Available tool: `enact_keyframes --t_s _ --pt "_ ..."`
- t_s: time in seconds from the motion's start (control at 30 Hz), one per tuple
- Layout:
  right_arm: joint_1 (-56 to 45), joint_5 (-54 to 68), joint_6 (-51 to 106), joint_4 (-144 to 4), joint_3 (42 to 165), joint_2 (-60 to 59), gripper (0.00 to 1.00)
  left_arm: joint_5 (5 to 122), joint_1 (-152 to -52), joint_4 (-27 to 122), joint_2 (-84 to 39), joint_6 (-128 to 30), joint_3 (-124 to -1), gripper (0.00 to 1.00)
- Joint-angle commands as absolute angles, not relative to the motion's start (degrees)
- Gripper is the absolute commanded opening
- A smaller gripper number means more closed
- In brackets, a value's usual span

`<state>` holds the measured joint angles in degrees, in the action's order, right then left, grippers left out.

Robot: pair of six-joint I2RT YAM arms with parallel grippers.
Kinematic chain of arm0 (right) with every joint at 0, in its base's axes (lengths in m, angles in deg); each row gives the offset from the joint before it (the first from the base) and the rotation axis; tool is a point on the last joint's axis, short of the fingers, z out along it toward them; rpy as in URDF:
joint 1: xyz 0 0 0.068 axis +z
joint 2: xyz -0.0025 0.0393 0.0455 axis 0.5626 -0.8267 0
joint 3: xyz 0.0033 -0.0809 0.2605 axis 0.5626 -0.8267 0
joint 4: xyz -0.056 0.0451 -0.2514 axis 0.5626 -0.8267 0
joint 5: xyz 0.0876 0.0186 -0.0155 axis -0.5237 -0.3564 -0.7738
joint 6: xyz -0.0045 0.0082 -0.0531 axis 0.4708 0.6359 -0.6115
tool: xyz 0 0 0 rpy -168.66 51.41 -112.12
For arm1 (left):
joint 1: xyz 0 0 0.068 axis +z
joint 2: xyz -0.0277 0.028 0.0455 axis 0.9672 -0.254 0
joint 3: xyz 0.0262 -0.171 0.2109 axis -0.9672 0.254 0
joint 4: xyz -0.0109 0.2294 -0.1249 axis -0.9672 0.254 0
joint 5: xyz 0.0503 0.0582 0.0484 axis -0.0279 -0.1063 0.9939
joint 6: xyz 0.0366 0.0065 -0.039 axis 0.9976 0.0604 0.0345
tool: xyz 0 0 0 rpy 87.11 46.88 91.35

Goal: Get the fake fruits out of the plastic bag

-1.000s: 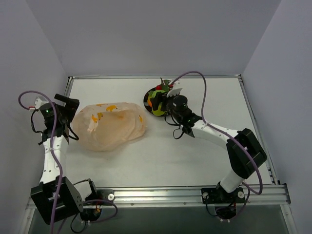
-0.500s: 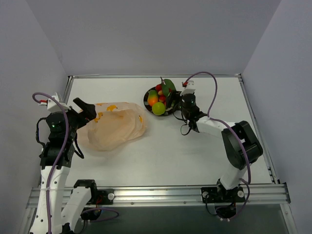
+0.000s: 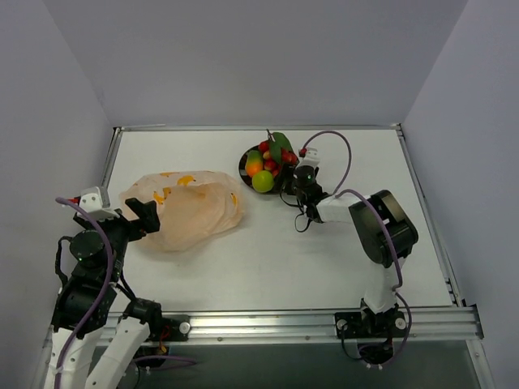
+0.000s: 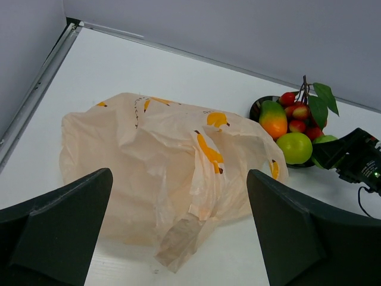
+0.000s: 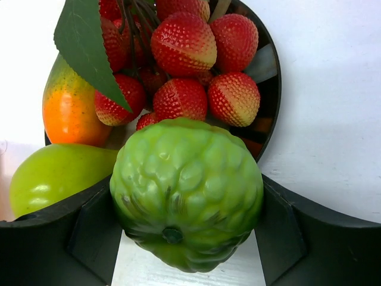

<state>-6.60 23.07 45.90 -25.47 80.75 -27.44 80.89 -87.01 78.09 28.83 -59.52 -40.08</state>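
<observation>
The peach-tan plastic bag (image 3: 190, 212) lies crumpled and flat at the left of the table, and fills the left wrist view (image 4: 155, 161). My left gripper (image 3: 146, 217) is open and empty, just short of the bag's near-left side (image 4: 180, 173). The dark-rimmed plate (image 3: 243, 166) holds the mango (image 3: 254, 166), the red berries (image 3: 272, 154) and a lime-green ball (image 3: 263, 181). My right gripper (image 3: 293, 174) is at the plate's right rim. In the right wrist view it (image 5: 186, 179) is shut on a bumpy green fruit (image 5: 186, 202) in front of the berries (image 5: 184, 44).
A raised metal rail (image 3: 113, 154) runs along the table's left edge, also in the left wrist view (image 4: 44, 77). Grey walls stand close behind and at both sides. The right arm's purple cable (image 3: 345, 158) loops above the table beside the plate.
My left arm has risen and shifted nearer and slightly to the right, by the bag. My right gripper has come down from over the plate to its right rim, uncovering the fruits there.
</observation>
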Motion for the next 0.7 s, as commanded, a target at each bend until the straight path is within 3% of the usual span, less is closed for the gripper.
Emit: enact_keyframes --t_s 0.0,0.53,0.67 --pt "-5.6 26.6 47.1 -20.8 83.1 -28.8 0.35 83.2 -89.2 79.3 28.1 -57.0 -40.2 0.94" --pt "-2.3 33.6 44.4 -20.4 87.9 -33.0 0.44 83.5 -90.8 79.5 28.0 -57.2 -39.9 0.94" --pt "-2.5 35.4 43.4 -20.7 88.6 -34.2 0.55 83.4 -90.8 79.4 27.4 -57.1 -39.8 0.94"
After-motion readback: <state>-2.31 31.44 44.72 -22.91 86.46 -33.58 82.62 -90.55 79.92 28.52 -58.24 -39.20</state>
